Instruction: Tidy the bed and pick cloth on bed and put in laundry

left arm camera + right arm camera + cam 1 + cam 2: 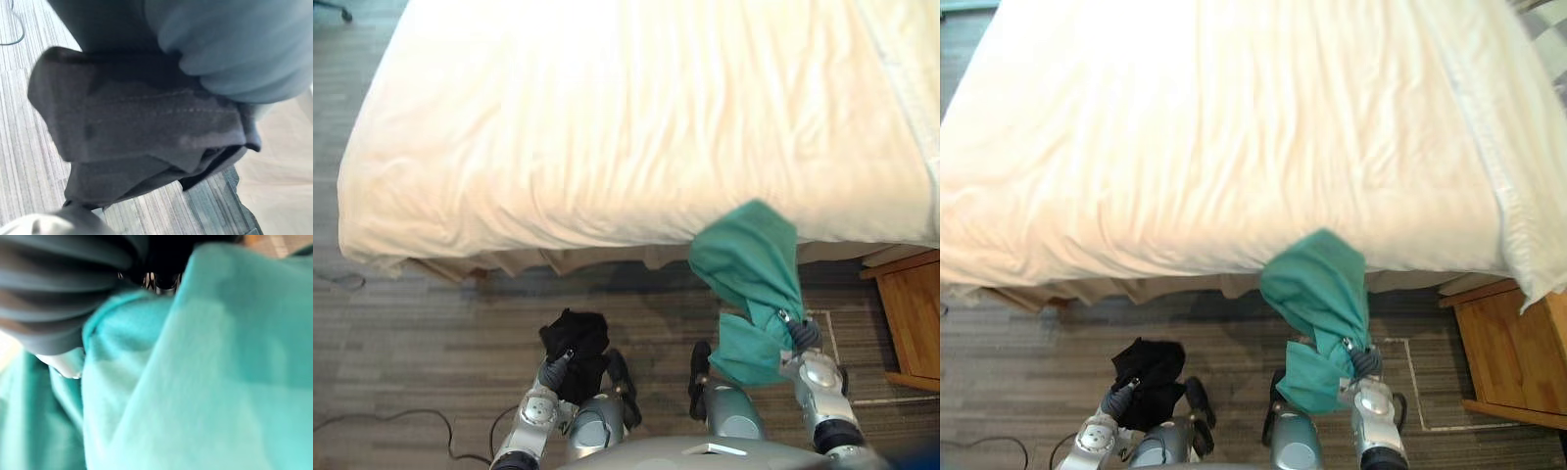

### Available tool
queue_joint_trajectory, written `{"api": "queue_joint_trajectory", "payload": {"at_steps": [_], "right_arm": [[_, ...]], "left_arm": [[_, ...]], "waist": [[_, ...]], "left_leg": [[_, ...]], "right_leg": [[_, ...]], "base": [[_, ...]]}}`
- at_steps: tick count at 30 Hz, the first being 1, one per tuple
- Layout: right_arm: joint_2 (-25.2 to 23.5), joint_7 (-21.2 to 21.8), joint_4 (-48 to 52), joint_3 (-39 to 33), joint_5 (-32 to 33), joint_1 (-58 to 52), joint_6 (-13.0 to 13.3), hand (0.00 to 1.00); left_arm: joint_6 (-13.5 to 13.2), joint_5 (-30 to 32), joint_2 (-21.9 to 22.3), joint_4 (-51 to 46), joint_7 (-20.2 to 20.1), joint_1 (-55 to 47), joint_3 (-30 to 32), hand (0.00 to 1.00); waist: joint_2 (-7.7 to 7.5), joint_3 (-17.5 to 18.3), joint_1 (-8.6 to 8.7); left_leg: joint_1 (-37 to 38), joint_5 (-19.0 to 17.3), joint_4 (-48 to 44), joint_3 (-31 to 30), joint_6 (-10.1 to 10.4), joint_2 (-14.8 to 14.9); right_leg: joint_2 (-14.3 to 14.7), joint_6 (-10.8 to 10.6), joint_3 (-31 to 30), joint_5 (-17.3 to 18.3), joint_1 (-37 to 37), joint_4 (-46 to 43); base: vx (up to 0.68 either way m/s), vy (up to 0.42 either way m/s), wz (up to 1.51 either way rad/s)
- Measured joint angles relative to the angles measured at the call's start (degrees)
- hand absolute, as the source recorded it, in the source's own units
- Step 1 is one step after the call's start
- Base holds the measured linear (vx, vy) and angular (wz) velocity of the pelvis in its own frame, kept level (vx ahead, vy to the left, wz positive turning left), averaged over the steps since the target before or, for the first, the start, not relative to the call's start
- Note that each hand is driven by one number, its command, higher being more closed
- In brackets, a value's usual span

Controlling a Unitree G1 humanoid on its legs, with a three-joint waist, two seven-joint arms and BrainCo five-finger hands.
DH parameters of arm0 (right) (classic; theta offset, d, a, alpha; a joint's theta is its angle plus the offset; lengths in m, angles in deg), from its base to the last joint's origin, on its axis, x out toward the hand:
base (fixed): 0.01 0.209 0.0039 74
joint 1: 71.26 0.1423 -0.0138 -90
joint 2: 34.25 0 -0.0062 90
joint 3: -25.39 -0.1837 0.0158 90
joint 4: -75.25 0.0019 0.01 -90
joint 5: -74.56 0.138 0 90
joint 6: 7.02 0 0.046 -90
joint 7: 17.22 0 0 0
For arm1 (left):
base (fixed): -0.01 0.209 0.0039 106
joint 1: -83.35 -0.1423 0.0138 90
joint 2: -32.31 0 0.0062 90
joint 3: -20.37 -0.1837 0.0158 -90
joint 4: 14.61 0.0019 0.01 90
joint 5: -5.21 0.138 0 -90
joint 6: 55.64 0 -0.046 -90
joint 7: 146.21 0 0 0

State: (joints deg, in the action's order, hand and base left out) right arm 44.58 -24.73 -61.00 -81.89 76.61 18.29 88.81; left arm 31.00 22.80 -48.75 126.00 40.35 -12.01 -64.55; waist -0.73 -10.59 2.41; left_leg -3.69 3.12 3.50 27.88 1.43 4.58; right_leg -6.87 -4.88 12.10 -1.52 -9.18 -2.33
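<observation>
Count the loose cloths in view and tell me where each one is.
2. A black cloth is bunched in the left robot hand above the floor; a green cloth is gripped in the right robot hand by the bed's near edge. More may be hidden.

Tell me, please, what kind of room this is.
Probably a bedroom, perhaps in a hotel: a wide bed with a cream cover, a wooden side table beside it, and grey striped carpet.

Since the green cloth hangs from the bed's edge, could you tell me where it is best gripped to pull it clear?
Grip the bunched lower end of the green cloth from the robot's side, where the right hand holds it: it hangs off the edge of the bed, so a pull down and back should free it.
</observation>
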Motion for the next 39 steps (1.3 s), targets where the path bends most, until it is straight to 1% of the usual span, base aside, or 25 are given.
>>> {"api": "queue_joint_trajectory", "payload": {"at_steps": [3, 6, 9, 13, 16, 17, 18, 19, 20, 21, 22, 23, 24, 25, 26, 27, 28, 29, 31, 32, 34, 36, 37, 38, 39], "right_arm": [[-2.1, 0.4, -4.8, -2.5, 1.9, -1.8, -0.9, 1.0], [-4.1, 1.0, -8.5, -3.2, 3.5, -3.4, -1.8, 1.0], [-4.8, 1.7, -11.2, -4.5, 4.5, -3.9, -2.1, 1.0], [-5.4, 1.8, -12.3, -4.5, 5.6, -3.3, -2.5, 1.0], [-6.1, 1.7, -12.3, -4.2, 5.6, -2.8, -2.5, 1.0], [-6.2, 1.6, -12.1, -4.0, 5.6, -2.7, -2.5, 1.0], [-6.4, 1.1, -12.0, -4.0, 5.6, -2.8, -2.6, 1.0], [-6.5, 0.7, -11.8, -3.9, 5.6, -2.8, -2.6, 1.0], [-6.6, 0.3, -11.3, -3.1, 5.6, -3.0, -2.6, 1.0], [-6.7, -0.1, -10.8, -2.2, 5.6, -3.5, -2.5, 1.0], [-7.2, -0.3, -10.8, -2.0, 5.7, -3.7, -2.5, 1.0], [-7.5, -0.5, -10.8, -1.9, 6.1, -3.7, -2.5, 1.0], [-8.1, -0.7, -10.9, -1.9, 7.0, -3.7, -2.4, 1.0], [-8.6, -0.8, -11.1, -2.1, 8.0, -3.8, -2.4, 1.0], [-8.9, -1.0, -11.3, -2.2, 8.2, -3.8, -2.4, 1.0], [-9.0, -1.2, -11.7, -2.3, 8.4, -3.6, -2.4, 1.0], [-8.9, -1.1, -11.8, -2.4, 8.4, -3.5, -2.4, 1.0], [-8.4, -1.1, -12.1, -2.6, 8.1, -3.4, -2.4, 1.0], [-7.6, -1.2, -12.9, -2.8, 7.8, -3.4, -2.4, 1.0], [-7.3, -1.2, -13.6, -2.7, 7.0, -3.4, -2.4, 1.0], [-6.9, -1.1, -14.4, -2.0, 4.9, -3.2, -2.5, 1.0], [-6.8, -0.9, -14.6, -1.0, 3.0, -2.0, -2.6, 1.0], [-6.6, -0.9, -14.8, 0.0, 2.3, -1.6, -2.5, 1.0], [-6.4, -0.8, -14.9, 0.4, 1.6, -1.5, -2.5, 1.0], [-6.4, -1.0, -14.8, 0.7, 1.1, -1.5, -2.5, 1.0]], "left_arm": [[0.4, 0.0, 0.4, 2.4, -0.2, 0.0, 0.4, 1.0], [0.8, -1.3, 1.2, 4.1, -0.4, -0.1, 4.1, 1.0], [1.4, -6.0, 2.1, 5.5, -0.4, -0.1, 6.5, 1.0], [1.7, -12.3, 3.0, 6.1, -0.3, 0.0, 6.2, 1.0], [1.5, -16.9, 4.5, 4.0, -0.2, -0.3, 3.6, 1.0], [1.3, -18.6, 5.0, 2.8, -0.2, -0.3, 2.0, 1.0], [0.7, -19.9, 5.5, 2.0, -0.3, -0.4, 1.4, 1.0], [0.4, -21.1, 5.7, 1.8, -0.2, -0.4, 1.1, 1.0], [0.1, -23.1, 5.7, 1.7, -0.1, -0.5, 0.0, 1.0], [-0.1, -24.4, 5.6, 1.4, 0.0, -0.5, -0.3, 1.0], [-0.6, -26.0, 5.1, 1.3, 0.1, -0.8, -0.2, 1.0], [-0.8, -26.8, 4.7, 1.3, 0.1, -0.9, -0.2, 1.0], [-1.0, -28.1, 4.1, 1.3, 0.2, -1.0, 0.0, 1.0], [-1.1, -28.3, 3.8, 1.4, 0.4, -1.1, 0.4, 1.0], [-1.2, -28.3, 3.7, 1.4, 0.6, -1.2, 0.8, 1.0], [-1.5, -28.3, 4.2, 2.0, 0.9, -1.4, 2.3, 1.0], [-1.6, -28.3, 4.5, 2.6, 1.0, -1.0, 3.0, 1.0], [-1.9, -28.3, 5.0, 2.9, 1.0, -0.9, 4.2, 1.0], [-2.4, -28.7, 5.9, 3.0, 1.1, -0.9, 4.9, 1.0], [-2.6, -29.7, 6.0, 3.1, 1.0, -1.0, 5.3, 1.0], [-3.2, -30.4, 6.0, 4.1, 1.0, -0.9, 5.9, 1.0], [-3.6, -30.5, 6.0, 4.7, 1.1, -0.3, 6.6, 1.0], [-3.6, -30.5, 6.0, 4.7, 1.1, -0.2, 6.6, 1.0], [-3.6, -30.5, 5.9, 4.7, 1.1, -0.2, 6.6, 1.0], [-3.7, -30.8, 5.8, 4.6, 1.1, 0.1, 6.5, 1.0]], "waist": [[-0.44, 1.6, 0.07], [-0.98, 2.5, 0.09], [-0.98, 3.8, 0.27], [-1.31, 4.4, 0.08], [-1.24, 4.4, 0.16], [-1.2, 4.4, 0.18], [-1.03, 4.2, 0.25], [-0.9, 4.2, 0.31], [-0.58, 4.0, 0.46], [-0.71, 4.0, 0.54], [-1.33, 4.4, 0.49], [-1.76, 4.4, 0.4], [-2.42, 4.4, 0.38], [-3.01, 4.3, 0.18], [-3.47, 4.6, -0.04], [-3.95, 4.7, -0.26], [-3.43, 4.5, -0.27], [-2.22, 4.0, -0.13], [-1.68, 3.8, -0.36], [-1.51, 3.8, -0.4], [-1.65, 3.7, -0.65], [-1.21, 3.5, -1.94], [-1.24, 3.3, -2.13], [-1.26, 3.1, -2.17], [-1.19, 3.0, -1.61]], "left_leg": [[2.1, 0.3, 2.1, -0.1, 0.2, -0.9], [4.0, -0.4, 2.2, -0.4, 0.2, -1.5], [5.0, -0.6, 2.3, -1.9, 0.1, -2.3], [6.0, -0.5, 2.3, -5.3, -0.3, -3.4], [6.7, -0.2, 2.4, -10.6, -0.8, -4.6], [6.6, -0.1, 2.4, -13.4, -1.0, -5.2], [6.4, -0.2, 2.5, -16.1, -1.1, -5.6], [6.4, -0.1, 2.5, -18.0, -1.3, -5.5], [6.4, -0.2, 2.5, -21.0, -1.6, -5.5], [6.1, 0.0, 2.4, -23.3, -1.7, -5.7], [5.4, 0.4, 2.4, -25.7, -1.6, -6.0], [5.0, 0.7, 2.4, -27.3, -1.4, -6.3], [4.4, 1.2, 2.4, -29.1, -1.0, -6.9], [4.1, 1.6, 2.4, -30.5, -0.7, -7.5], [3.7, 2.0, 2.4, -31.3, -0.3, -8.0], [3.3, 2.8, 2.4, -32.6, -0.1, -8.6], [3.2, 3.4, 2.4, -33.4, -0.3, -8.7], [3.1, 3.8, 2.4, -34.8, 0.0, -8.1], [3.0, 4.1, 2.5, -36.4, 0.5, -7.4], [2.9, 4.3, 2.5, -37.8, 0.8, -7.1], [2.4, 4.6, 2.5, -39.2, 1.3, -6.6], [1.1, 5.1, 2.5, -40.5, 1.9, -6.1], [0.3, 5.4, 2.5, -41.4, 2.3, -6.1], [-0.6, 6.0, 2.6, -42.0, 2.3, -6.1], [-2.9, 5.6, 2.6, -39.7, 0.6, -6.3]], "right_leg": [[-0.2, -0.4, -0.2, -0.4, 1.9, 1.5], [-0.6, -0.8, 0.1, -0.7, 4.7, 2.7], [-1.3, -1.1, 1.5, -0.9, 6.7, 3.5], [-2.2, -1.3, 4.5, -0.2, 9.2, 3.1], [-4.4, -1.6, 8.7, 3.7, 9.9, -2.9], [-5.6, -1.2, 10.3, 5.8, 10.0, -6.5], [-6.3, 0.6, 9.6, 7.3, 9.8, -9.7], [-6.4, 1.4, 8.1, 7.8, 9.6, -11.6], [-6.0, 2.1, 3.5, 8.8, 9.2, -13.8], [-4.9, 2.5, -2.4, 10.4, 9.1, -14.6], [-3.4, 2.2, -8.8, 12.0, 9.0, -14.8], [-2.6, 1.6, -12.1, 13.0, 9.0, -14.7], [-2.5, 1.5, -14.8, 14.3, 9.5, -14.5], [-3.0, 0.7, -14.8, 15.8, 10.6, -13.4], [-3.5, 0.0, -13.6, 16.9, 11.3, -12.3], [-4.2, -1.6, -11.5, 18.1, 13.0, -9.8], [-3.9, -1.8, -10.6, 18.1, 13.8, -8.7], [-3.2, -1.5, -8.8, 17.9, 14.8, -7.6], [-2.2, -1.0, -6.6, 17.6, 16.5, -6.2], [-1.6, -0.9, -5.2, 17.5, 17.7, -5.4], [-0.8, -0.9, -3.4, 17.5, 17.9, -5.4], [0.0, -0.7, -2.0, 17.4, 17.6, -4.9], [0.2, -0.6, -1.0, 17.3, 17.5, -4.7], [0.3, -0.5, 0.4, 17.3, 17.5, -4.8], [-0.3, -0.4, 4.0, 17.3, 17.4, -4.6]], "base": [[0.03, 0.03, -0.04], [0.05, 0.019, 0.04], [0.06, 0.02, 0.21], [0.06, 0.013, 0.42], [0.04, 0.001, 0.8], [0.05, -0.01, 1.26], [0.04, -0.011, 1.27], [0.03, -0.018, 1.27], [0.02, -0.035, 1.23], [0.03, -0.069, 1.35], [0.05, -0.109, 1.15], [0.05, -0.115, 1.13], [0.05, -0.137, 0.95], [0.03, -0.16, 0.8], [0.03, -0.222, 0.63], [0.02, -0.201, 0.51], [0.0, -0.195, 0.64], [-0.02, -0.138, 0.57], [0.0, -0.164, 0.58], [0.01, -0.183, 0.61], [0.0, -0.129, 0.5], [-0.02, -0.093, 0.4], [-0.02, -0.068, 0.46], [-0.02, -0.048, 0.9], [-0.02, 0.004, 1.08]]}}
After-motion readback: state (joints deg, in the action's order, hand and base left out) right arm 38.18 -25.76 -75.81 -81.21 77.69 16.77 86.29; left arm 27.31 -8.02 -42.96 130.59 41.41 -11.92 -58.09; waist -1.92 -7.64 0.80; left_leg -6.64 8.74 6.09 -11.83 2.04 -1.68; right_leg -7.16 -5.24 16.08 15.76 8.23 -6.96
